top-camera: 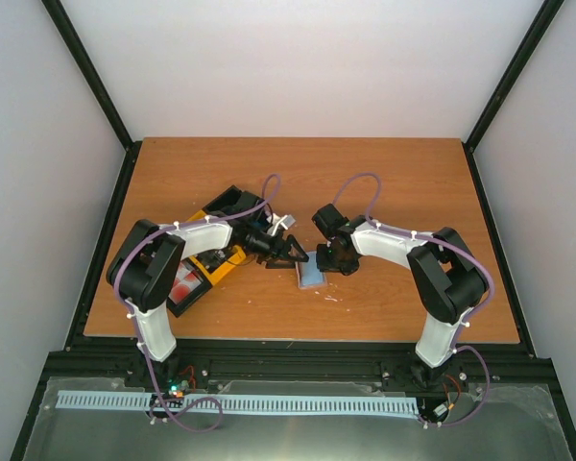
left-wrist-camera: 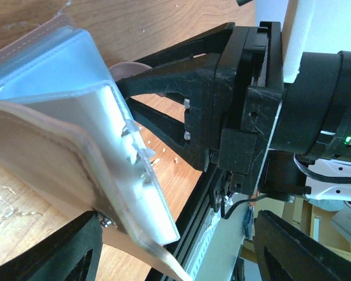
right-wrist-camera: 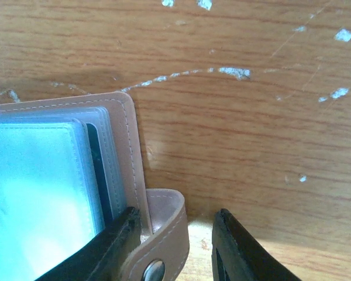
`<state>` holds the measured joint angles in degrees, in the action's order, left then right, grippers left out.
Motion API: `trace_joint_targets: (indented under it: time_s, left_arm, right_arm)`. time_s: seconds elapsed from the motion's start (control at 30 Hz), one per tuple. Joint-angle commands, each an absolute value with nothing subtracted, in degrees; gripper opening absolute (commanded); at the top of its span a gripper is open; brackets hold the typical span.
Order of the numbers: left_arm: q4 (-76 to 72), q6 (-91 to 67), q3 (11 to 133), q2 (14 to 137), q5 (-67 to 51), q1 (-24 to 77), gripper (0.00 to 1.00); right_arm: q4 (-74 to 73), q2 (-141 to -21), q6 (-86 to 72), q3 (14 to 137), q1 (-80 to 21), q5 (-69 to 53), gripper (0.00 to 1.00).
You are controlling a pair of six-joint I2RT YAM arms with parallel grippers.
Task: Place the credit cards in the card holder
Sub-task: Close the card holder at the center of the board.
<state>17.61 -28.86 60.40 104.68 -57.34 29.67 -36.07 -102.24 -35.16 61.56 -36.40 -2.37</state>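
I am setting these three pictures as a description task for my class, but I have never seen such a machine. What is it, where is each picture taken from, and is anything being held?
These are two robot arms bolted at the near edge of a wooden table, each ending in a two-finger gripper. The wide picture looks down from above and behind them. The other two pictures come from a camera on each wrist.

In the middle lies an open tan-pink card holder with clear sleeves. To the left stands a black and yellow tray holding what look like red cards.

The right gripper straddles the holder's snap tab. A gap shows on one side, so it does not look clamped. The left gripper is open close by the holder and seems to grip nothing.
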Motion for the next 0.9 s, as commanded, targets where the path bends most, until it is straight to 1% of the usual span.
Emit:
trace_joint_targets:
  time_s: [0.0, 0.17, 0.3, 0.47, 0.7, 0.8, 0.87]
  left_arm:
    - [15.24, -27.28, 61.98, 104.90, -59.89, 30.35, 0.72]
    - [14.72, -27.48, 63.75, 107.00, -60.10, 31.94, 0.73]
    - [17.68, -25.91, 66.28, 108.15, -57.28, 32.69, 0.72]
    - [18.38, -25.06, 68.02, 108.80, -56.70, 33.11, 0.69]
    - [18.88, -24.93, 69.16, 110.74, -53.39, 34.03, 0.61]
    - [19.41, -25.00, 69.50, 111.60, -50.65, 34.48, 0.54]
    - [20.01, -24.84, 69.89, 112.19, -48.78, 34.86, 0.50]
  right_arm:
    - [-34.00, -101.29, -36.16, 60.15, -36.76, -2.68, 0.35]
    - [-34.39, -99.49, -36.57, 60.03, -36.80, -0.50, 0.35]
    - [-35.07, -98.10, -36.73, 59.87, -36.82, 1.77, 0.35]
    - [-36.08, -95.18, -36.63, 59.19, -36.82, 4.51, 0.34]
    - [-37.10, -94.48, -37.85, 57.89, -36.81, 6.95, 0.29]
    - [-37.10, -94.59, -37.84, 57.83, -36.79, 7.01, 0.25]
    - [-36.50, -94.79, -36.95, 57.94, -36.81, 5.76, 0.21]
